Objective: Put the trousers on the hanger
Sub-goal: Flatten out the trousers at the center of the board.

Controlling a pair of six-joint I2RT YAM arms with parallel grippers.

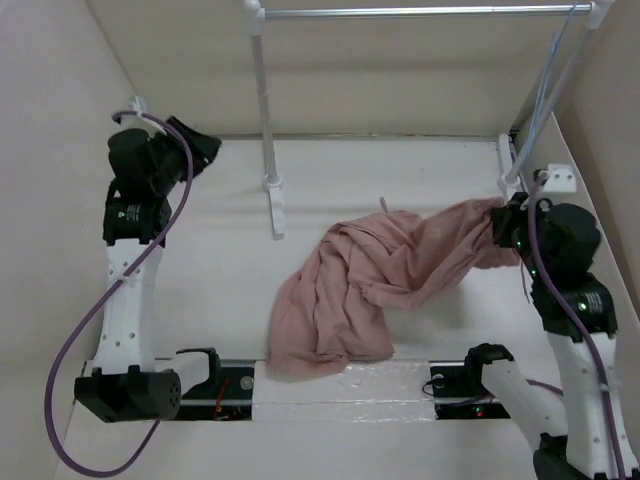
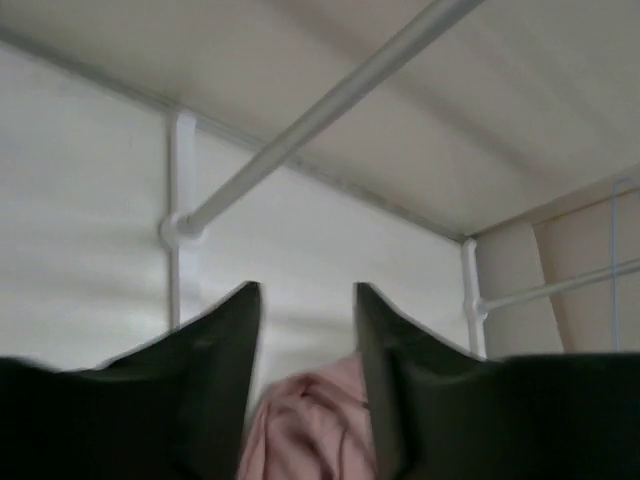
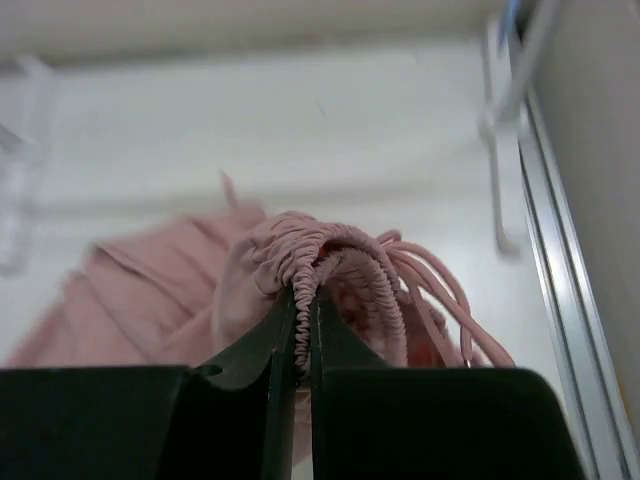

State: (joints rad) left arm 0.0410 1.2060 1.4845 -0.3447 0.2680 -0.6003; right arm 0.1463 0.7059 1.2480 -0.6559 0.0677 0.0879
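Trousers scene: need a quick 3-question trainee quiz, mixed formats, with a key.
1. True or false: the right jaws are shut on the gathered waistband of the trousers.
2. Pick one. The left jaws are: A) clamped on a trouser leg; B) holding the hanger; C) apart, with nothing between them.
3. Fill in: apart from the pinched end, the trousers lie bunched on the ___.

Key: 1 true; 2 C; 3 table.
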